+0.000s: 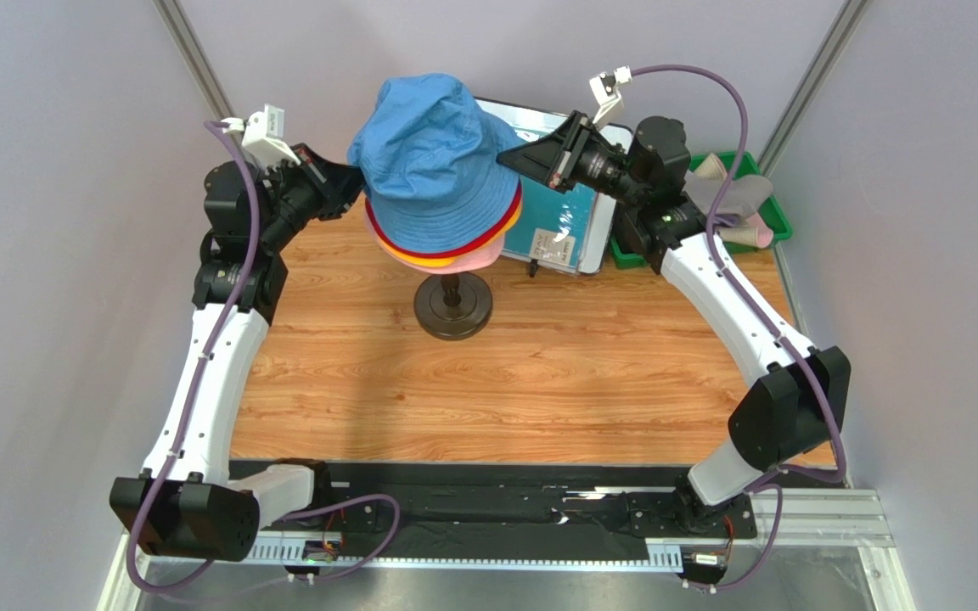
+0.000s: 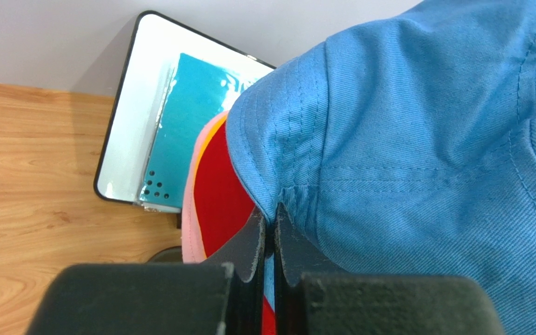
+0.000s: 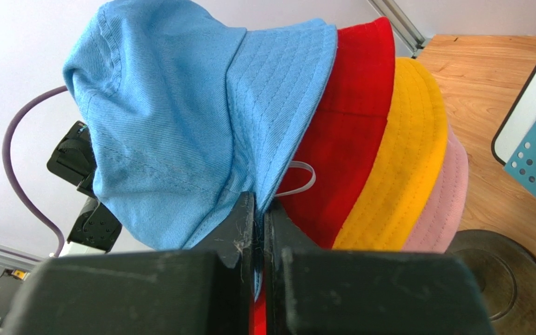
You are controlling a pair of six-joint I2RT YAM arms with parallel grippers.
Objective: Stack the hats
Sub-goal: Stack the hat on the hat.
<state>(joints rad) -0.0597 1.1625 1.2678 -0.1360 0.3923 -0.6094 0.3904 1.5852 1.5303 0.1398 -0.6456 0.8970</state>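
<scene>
Blue hat (image 1: 437, 159): top of the pile, draped over the red hat (image 3: 348, 125), the orange-yellow hat (image 3: 403, 160) and the pink hat (image 3: 442, 202), whose brims show in turn beneath it.
Left claw (image 2: 272, 220): clenched on a fold of the blue brim. The cloth rises ahead of it and spreads to its right.
Right claw (image 3: 258, 206): clenched on the brim's edge at the opposite side. The crown bulges ahead of it and to its left.
Line between claws: runs straight across the hat, which sits between the two tips, so neither arm is nearer. Each holds its own side.
Crown: bunched and pushed up, leaning toward the left claw's side, not pulled snug over the red one.
Pile's axis: from the crown down to the dark round base (image 1: 453, 306) on the worktop (image 1: 558, 382), below both claws. What carries the hats is hidden under the cloth.
Deciding relation: the brim is held a little above the red brim, and the seat lies below the claws along that axis. An even downward draw from both sides looks like what would settle it, while a lopsided pull would likely tip the crown further.
Beside: the teal sheet (image 2: 180, 118) lies beyond the left claw's tip, apart from the hats.
Left to stack: no hat; only cloths lie in the green tray (image 1: 775, 217), behind the right claw.
</scene>
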